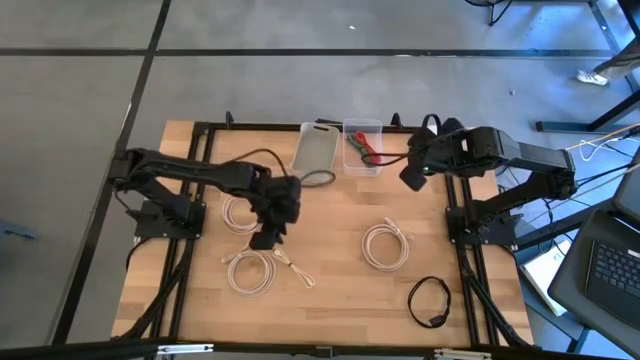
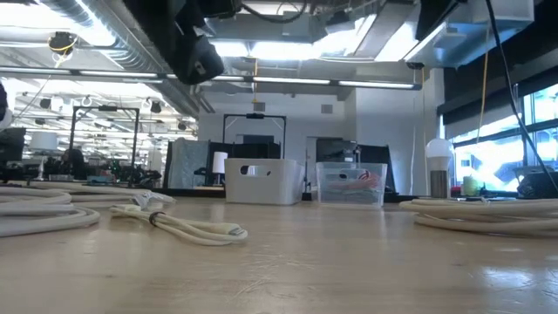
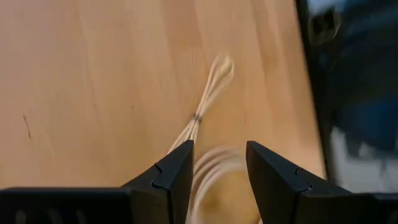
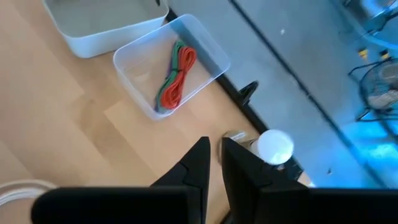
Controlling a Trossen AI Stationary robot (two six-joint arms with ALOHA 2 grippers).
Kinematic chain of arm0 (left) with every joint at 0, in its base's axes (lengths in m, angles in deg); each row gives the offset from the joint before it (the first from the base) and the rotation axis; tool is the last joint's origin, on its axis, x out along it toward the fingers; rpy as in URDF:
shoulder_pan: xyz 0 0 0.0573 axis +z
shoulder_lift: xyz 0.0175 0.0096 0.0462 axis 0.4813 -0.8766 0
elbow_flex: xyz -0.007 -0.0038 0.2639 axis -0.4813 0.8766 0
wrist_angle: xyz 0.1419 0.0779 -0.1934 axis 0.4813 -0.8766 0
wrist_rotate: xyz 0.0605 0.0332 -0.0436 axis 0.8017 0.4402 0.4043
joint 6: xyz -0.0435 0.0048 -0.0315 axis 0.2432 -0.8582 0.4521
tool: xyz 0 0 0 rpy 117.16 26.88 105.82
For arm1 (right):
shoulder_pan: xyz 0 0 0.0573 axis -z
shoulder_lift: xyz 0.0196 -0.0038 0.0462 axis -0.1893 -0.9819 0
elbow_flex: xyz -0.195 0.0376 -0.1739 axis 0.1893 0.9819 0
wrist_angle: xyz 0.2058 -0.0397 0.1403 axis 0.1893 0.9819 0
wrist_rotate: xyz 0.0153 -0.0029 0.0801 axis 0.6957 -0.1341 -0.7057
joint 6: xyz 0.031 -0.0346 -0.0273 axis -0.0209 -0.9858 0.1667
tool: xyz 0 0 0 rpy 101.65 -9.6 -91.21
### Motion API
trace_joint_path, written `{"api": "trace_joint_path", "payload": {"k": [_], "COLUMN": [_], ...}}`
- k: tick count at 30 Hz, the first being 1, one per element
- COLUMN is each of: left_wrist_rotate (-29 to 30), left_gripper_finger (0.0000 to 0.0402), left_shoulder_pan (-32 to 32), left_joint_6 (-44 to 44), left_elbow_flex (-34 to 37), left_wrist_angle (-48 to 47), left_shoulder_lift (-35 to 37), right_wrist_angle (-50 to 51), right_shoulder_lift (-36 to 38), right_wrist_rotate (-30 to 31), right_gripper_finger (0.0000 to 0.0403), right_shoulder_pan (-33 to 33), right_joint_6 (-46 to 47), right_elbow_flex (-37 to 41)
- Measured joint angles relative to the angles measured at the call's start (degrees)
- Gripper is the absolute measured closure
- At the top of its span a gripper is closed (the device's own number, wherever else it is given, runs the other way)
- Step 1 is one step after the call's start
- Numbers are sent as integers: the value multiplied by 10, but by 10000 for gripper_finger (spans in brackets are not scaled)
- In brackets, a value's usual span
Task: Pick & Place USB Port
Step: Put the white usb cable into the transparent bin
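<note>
Three white coiled USB cables lie flat on the wooden table: one [image 1: 240, 213] by the left arm, one [image 1: 252, 271] nearer the front with a small tied white cable beside it, and one [image 1: 386, 245] right of centre. My left gripper [image 1: 266, 239] hangs open, slanting down over the front-left coil [image 3: 214, 180]. The tied cable lies beyond its fingers, which touch nothing. My right gripper [image 1: 411, 179] is held high at the back right, nearly shut, next to the clear bin [image 4: 205, 46].
A white bin [image 1: 318, 150] and a clear bin [image 1: 362, 150] holding a red and green cable [image 4: 174, 78] stand at the far edge. A black coiled cable [image 1: 429, 300] lies front right. Bare wood lies in the middle of the table.
</note>
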Motion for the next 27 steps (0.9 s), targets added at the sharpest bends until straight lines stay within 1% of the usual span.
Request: {"api": "trace_joint_path", "payload": {"k": [4, 7, 11, 15, 20, 27], "left_wrist_rotate": [50, 80, 83, 84, 83, 82], "left_gripper_finger": [260, 260, 260, 260, 260, 261], "left_shoulder_pan": [-23, -34, -52, -71, -88, -96], "left_joint_6": [-91, -152, -224, -281, -305, -283], "left_elbow_flex": [-37, -58, -80, -86, -88, -88], "left_wrist_angle": [-58, -80, -83, -77, -39, 62], "left_shoulder_lift": [-57, -102, -156, -197, -228, -254], "right_wrist_angle": [-5, -5, -5, -5, -5, -11], "right_shoulder_lift": [0, 0, 0, 0, 0, 0], "right_wrist_rotate": [6, 6, 6, 7, 7, 13], "right_gripper_finger": [360, 360, 360, 360, 360, 360], "right_shoulder_pan": [7, 7, 7, 7, 7, 7], "right_joint_6": [-7, -10, -20, -20, -20, -24], "right_elbow_flex": [0, 0, 0, 0, 0, 0]}}
